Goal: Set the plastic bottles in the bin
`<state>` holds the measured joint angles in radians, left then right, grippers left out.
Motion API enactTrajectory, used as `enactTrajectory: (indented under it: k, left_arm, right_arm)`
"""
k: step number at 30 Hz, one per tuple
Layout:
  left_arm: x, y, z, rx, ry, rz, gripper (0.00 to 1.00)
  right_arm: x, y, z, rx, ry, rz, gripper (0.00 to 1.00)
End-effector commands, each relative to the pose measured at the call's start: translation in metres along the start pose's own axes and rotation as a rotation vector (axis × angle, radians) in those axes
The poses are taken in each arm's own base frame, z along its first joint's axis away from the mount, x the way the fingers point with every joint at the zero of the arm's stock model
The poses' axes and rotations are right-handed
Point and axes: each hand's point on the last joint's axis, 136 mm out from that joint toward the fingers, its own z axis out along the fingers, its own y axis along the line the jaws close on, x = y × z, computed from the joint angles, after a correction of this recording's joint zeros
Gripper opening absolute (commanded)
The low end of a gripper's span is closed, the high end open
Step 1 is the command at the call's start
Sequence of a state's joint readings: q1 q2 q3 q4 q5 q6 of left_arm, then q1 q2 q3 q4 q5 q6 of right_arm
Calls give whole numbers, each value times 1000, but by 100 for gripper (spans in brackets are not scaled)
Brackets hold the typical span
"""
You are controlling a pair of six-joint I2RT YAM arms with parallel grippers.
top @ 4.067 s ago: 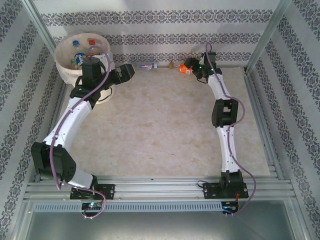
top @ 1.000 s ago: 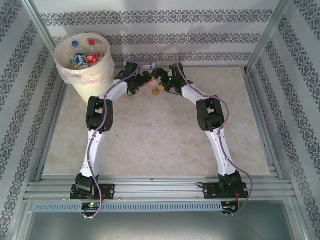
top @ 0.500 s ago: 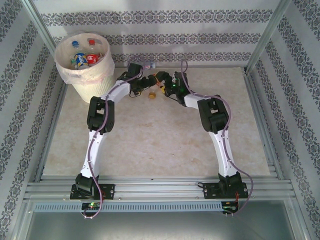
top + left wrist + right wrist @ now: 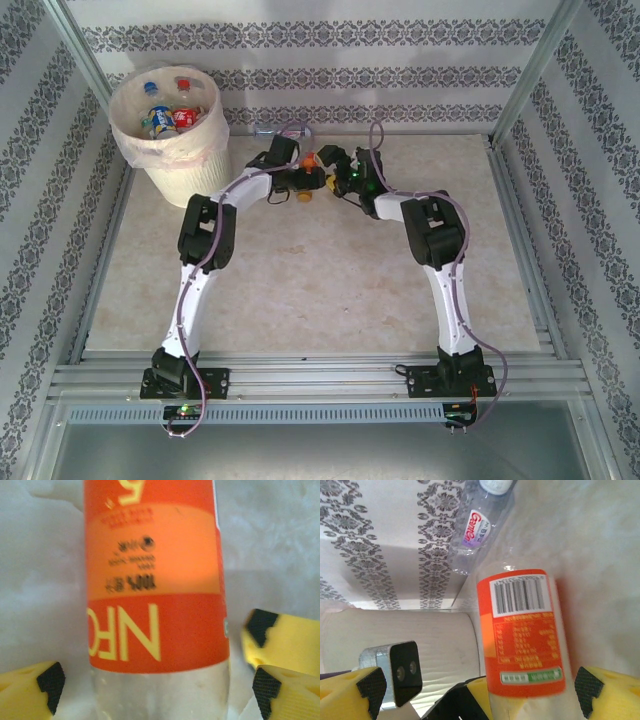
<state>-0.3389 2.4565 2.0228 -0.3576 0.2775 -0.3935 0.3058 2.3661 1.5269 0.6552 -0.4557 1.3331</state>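
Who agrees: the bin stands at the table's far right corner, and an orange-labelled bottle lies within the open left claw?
No: the top external view shows the bin at the far left corner. The orange-labelled bottle does lie within the open left claw.

A beige marbled tabletop [image 4: 300, 290] is bordered by damask-striped walls [image 4: 330, 75] and aluminium rails [image 4: 320, 375].

Orange bottle [image 4: 155, 580] between jaws (near table [image 4: 300, 300] free).

"NFC" and "100%" were read, upside down, on the orange-labelled bottle [image 4: 155, 605]. A barcode [image 4: 517, 596] was seen on an orange label. Red script on the clear bottle [image 4: 477, 527] was not made out.
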Motion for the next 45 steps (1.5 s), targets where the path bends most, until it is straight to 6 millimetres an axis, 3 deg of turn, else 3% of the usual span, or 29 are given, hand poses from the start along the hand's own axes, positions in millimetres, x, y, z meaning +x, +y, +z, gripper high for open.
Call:
enactTrajectory:
  k: [1,10,19,26,34,39,45]
  left_arm:
    - [44,-1,4,-138,141,103,92]
    - [42,6,11,-306,127,180,70]
    - [32,13,4,-380,90,160,55]
    - [28,1,-14,-331,72,169,41]
    - [3,-24,-74,-272,-31,170,31]
    - [-6,-40,-130,-224,-98,167,29]
    - [-15,-41,-204,-218,-176,149,28]
  right_arm:
    - [-36,36,-38,-39,-114,-61,98]
    - [-46,31,-113,81,-159,-154,98]
    - [-25,36,-185,206,-167,-299,98]
    - [-9,47,-220,274,-169,-437,98]
    - [12,86,-218,213,-146,-653,98]
    - [27,112,-209,176,-140,-788,98]
    - [21,136,-206,139,-211,-807,98]
